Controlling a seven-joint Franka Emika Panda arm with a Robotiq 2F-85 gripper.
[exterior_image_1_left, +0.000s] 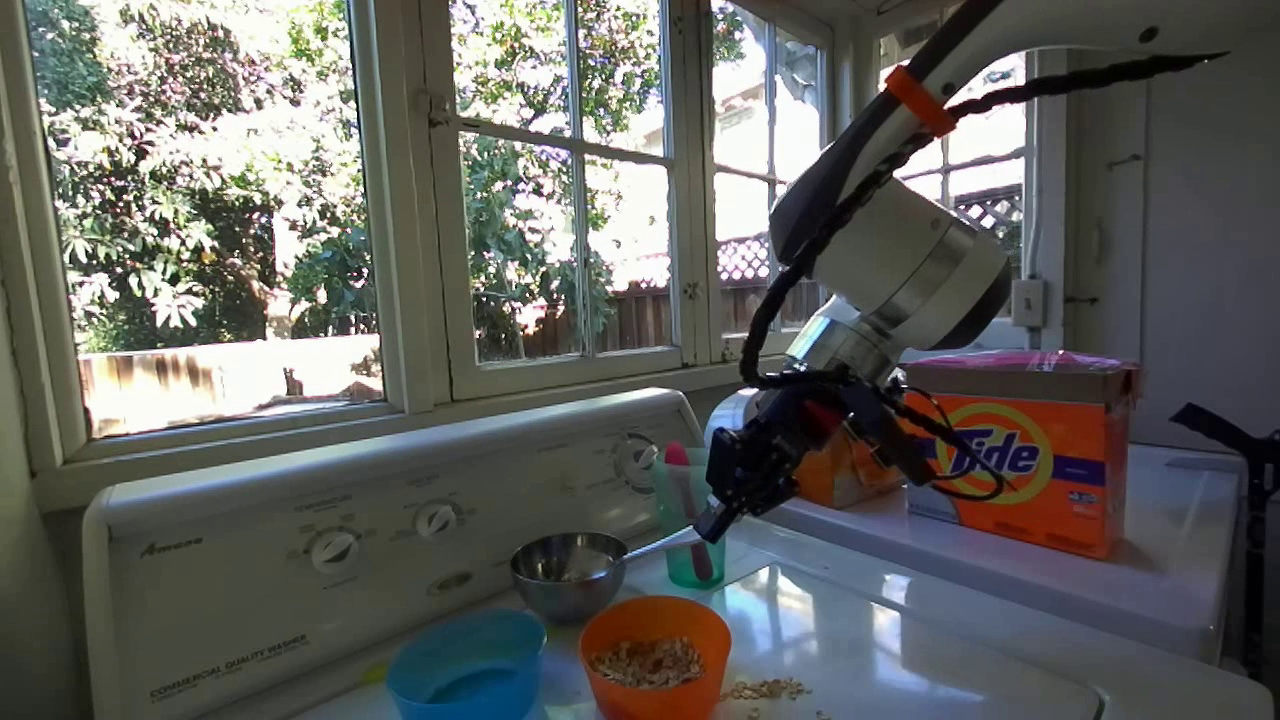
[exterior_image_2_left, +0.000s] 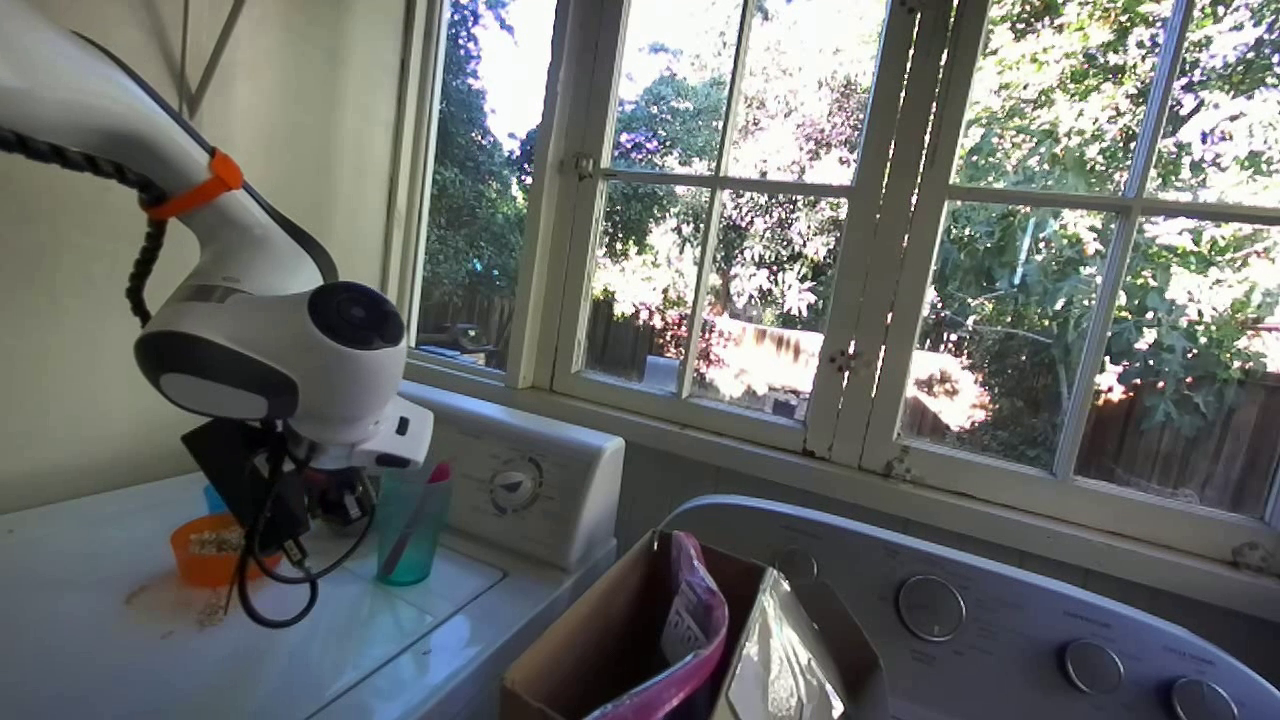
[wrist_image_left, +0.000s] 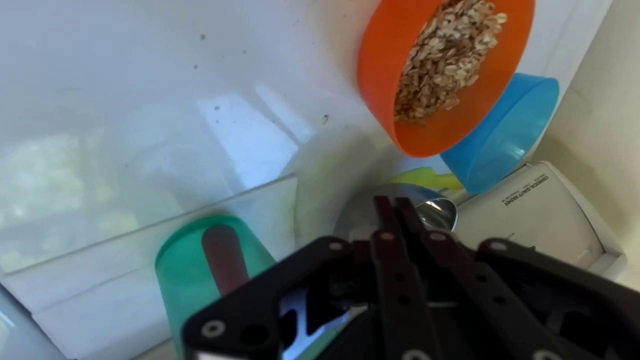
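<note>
Metal bowl stands mouth up near the orange bowl (exterior_image_1_left: 655, 706); a spoon in the metal one slants its handle (exterior_image_1_left: 662, 546) up to the gripper (wrist_image_left: 394, 204), which pinches it; oats (exterior_image_1_left: 648, 662) lie in the orange bowl, a pink utensil (exterior_image_2_left: 417, 515) in the green cup (exterior_image_2_left: 425, 550).

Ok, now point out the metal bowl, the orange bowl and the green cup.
Metal bowl (exterior_image_1_left: 562, 600), in an exterior view: front of its rounded body.
Orange bowl (wrist_image_left: 381, 75), in the wrist view: its outer wall.
Green cup (exterior_image_2_left: 425, 541), in an exterior view: its lower wall.
</note>
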